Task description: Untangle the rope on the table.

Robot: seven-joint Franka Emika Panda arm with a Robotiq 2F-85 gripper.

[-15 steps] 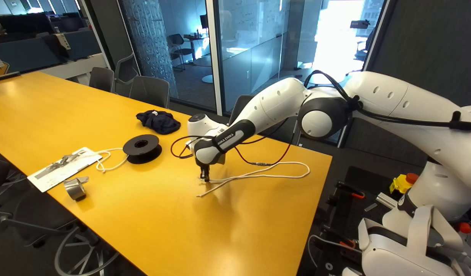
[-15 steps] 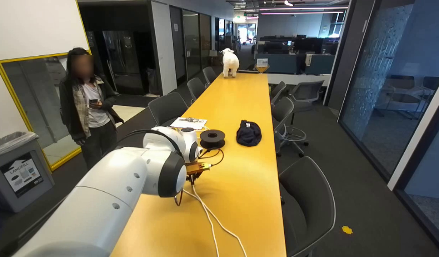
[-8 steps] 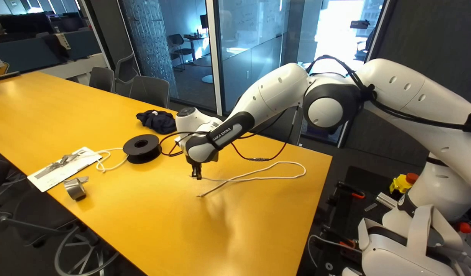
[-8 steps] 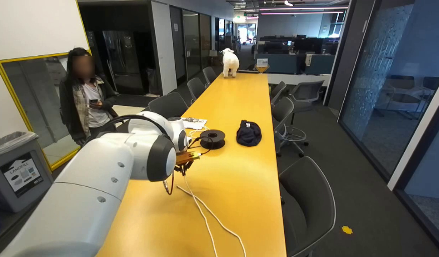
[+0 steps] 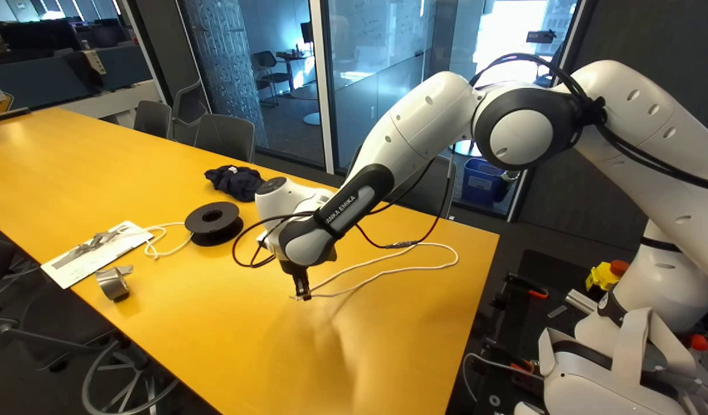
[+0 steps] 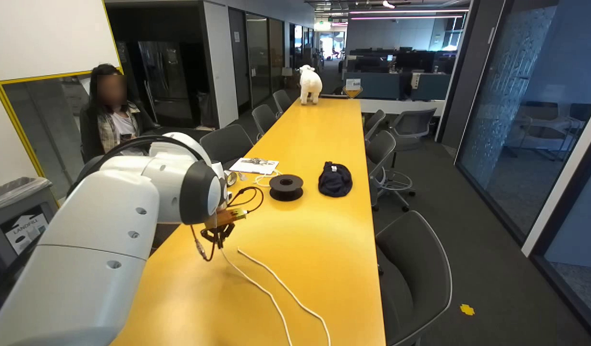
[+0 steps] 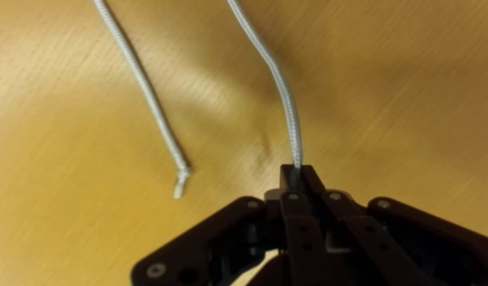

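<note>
The white jointed arm (image 5: 426,118) is raised at its elbow and sloped down to the wrist; the black two-finger pincer (image 7: 298,174) is directed down, near the yellow wooden surface (image 5: 388,323). It is clamped on one strand of the white braided rope (image 7: 285,93); one rope end (image 7: 183,171) is laid on the surface, apart from the pincer. In an exterior view, the rope's loop is extended toward the arm's base (image 5: 659,282) and partly overlapped by the black-and-red cable (image 5: 401,245). Beyond the pincer, a black spool (image 5: 214,226), a bundled dark blue cloth (image 5: 236,183), a white printed sheet (image 5: 91,263) and a silver roll of tape (image 5: 110,284) are placed; a second white cord (image 5: 170,225) is run between spool and sheet.
</note>
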